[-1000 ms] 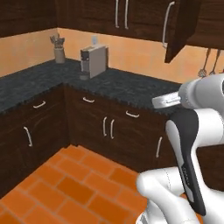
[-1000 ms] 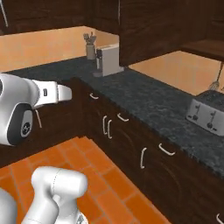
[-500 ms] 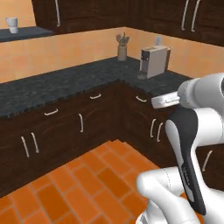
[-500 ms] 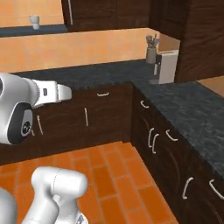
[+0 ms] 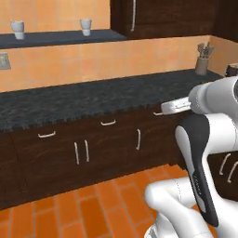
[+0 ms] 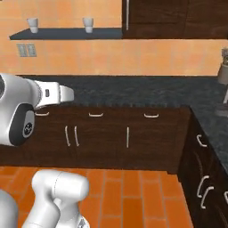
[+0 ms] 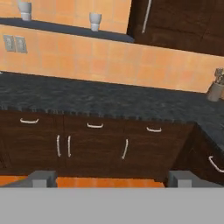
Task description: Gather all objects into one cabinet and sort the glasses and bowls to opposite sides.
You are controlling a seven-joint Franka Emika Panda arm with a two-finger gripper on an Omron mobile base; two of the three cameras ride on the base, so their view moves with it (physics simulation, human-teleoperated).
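Note:
My gripper (image 7: 112, 179) is open, its two dark fingertips (image 7: 42, 177) wide apart with nothing between them, facing a run of dark lower cabinets. A dark brown wall cabinet (image 5: 162, 21) (image 6: 169, 18) (image 7: 179, 22) with a long silvery bar handle (image 5: 134, 16) hangs above the counter at the upper right, its door shut. The blue bowls, the black bowl and the grey-beige cup are out of view.
A dark speckled counter (image 5: 93, 100) (image 7: 100, 98) runs over drawers and doors with short handles and turns a corner on the right. Two pale tapered cups (image 5: 85, 26) (image 7: 95, 21) stand on a dark wall shelf (image 6: 67, 34). A utensil holder (image 5: 202, 65) sits near the corner. Orange tile floor (image 5: 69, 209) lies in front.
The whole picture has swung: the base turned left, so the coffee machine and utensil holder slid off to the right and the shelf with cups came into view. The arm's pose is unchanged.

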